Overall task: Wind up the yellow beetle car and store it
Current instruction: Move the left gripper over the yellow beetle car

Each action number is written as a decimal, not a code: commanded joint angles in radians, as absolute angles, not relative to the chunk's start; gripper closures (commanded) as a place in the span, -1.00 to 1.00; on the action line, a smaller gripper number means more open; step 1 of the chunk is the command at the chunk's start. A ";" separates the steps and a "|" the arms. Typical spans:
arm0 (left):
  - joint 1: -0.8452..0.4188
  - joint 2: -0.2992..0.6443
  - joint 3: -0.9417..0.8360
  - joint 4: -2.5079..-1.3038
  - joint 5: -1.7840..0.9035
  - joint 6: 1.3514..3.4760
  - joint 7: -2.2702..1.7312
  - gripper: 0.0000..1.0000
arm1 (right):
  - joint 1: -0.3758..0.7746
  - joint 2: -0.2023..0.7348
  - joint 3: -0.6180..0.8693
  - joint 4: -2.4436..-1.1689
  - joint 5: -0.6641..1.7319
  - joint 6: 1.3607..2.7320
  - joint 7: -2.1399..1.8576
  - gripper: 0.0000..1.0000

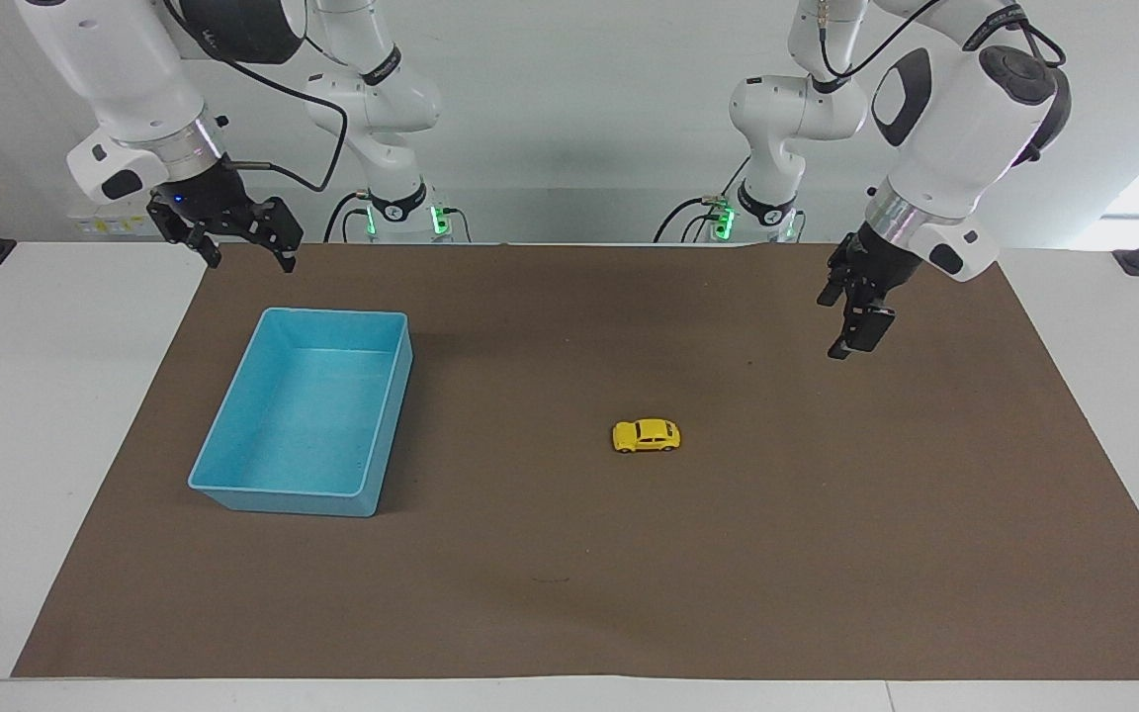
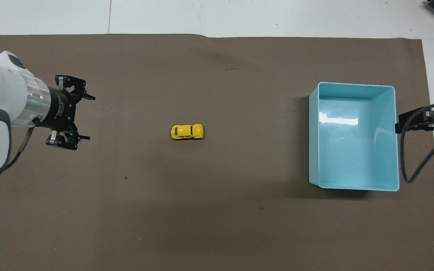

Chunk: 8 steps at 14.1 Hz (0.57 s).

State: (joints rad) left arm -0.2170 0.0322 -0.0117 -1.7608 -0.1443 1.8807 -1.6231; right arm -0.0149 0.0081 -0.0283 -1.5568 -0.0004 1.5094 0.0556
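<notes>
1. Right gripper (image 1: 245,252): hangs in the air at the right arm's end of the table, above the table at the bin's outer end. The wrist points down and a little toward the bin; a black cable loops from it. Fingers spread apart, nothing between them. In the overhead view only its tip (image 2: 420,121) shows, at the bin's outer wall. This arm waits.

2. Left gripper (image 1: 854,336): up in the air over bare mat at the left arm's end, well apart from the car (image 1: 647,436). The forearm slopes down from a raised elbow and the wrist tilts the fingers downward, toward the middle of the table. The overhead view shows the gripper (image 2: 85,117) aimed toward the car (image 2: 187,131), its two fingers standing wide apart and holding nothing.

3. Car: yellow, on its wheels on the mat near the table's middle, lengthwise along the table, between the left gripper and the bin, touching neither. Nothing grips it.

4. Bin (image 2: 386,139): light blue, rectangular, open-topped, on the mat toward the right arm's end, well apart from the car. The car is not in it.

5. Mat (image 2: 217,226): brown sheet covering most of the white table (image 1: 36,396).
</notes>
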 commanded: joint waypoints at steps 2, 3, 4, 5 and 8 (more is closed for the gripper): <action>-0.296 0.095 0.005 -1.763 -0.144 1.974 -1.776 -1.00 | -0.015 -0.005 -0.031 -1.563 0.020 1.500 0.040 -1.00; -0.311 0.112 0.005 -1.763 -0.137 1.989 -1.798 -1.00 | -0.017 -0.005 -0.031 -1.563 0.020 1.500 0.040 -1.00; -0.330 0.130 0.005 -1.763 -0.115 2.003 -1.821 -1.00 | -0.017 -0.005 -0.031 -1.563 0.020 1.500 0.040 -1.00; -0.362 0.156 0.005 -1.761 -0.089 2.017 -1.860 -1.00 | -0.017 -0.005 -0.031 -1.563 0.020 1.500 0.040 -1.00; -0.423 0.227 0.005 -1.761 -0.048 2.098 -1.977 -1.00 | -0.017 -0.005 -0.031 -1.563 0.020 1.500 0.040 -1.00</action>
State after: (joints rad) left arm -0.3792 0.1883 -0.0124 -1.7623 -0.0762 2.0493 -1.9130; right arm -0.0149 0.0081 -0.0283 -1.5568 -0.0004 1.5094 0.0556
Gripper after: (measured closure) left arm 0.000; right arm 0.000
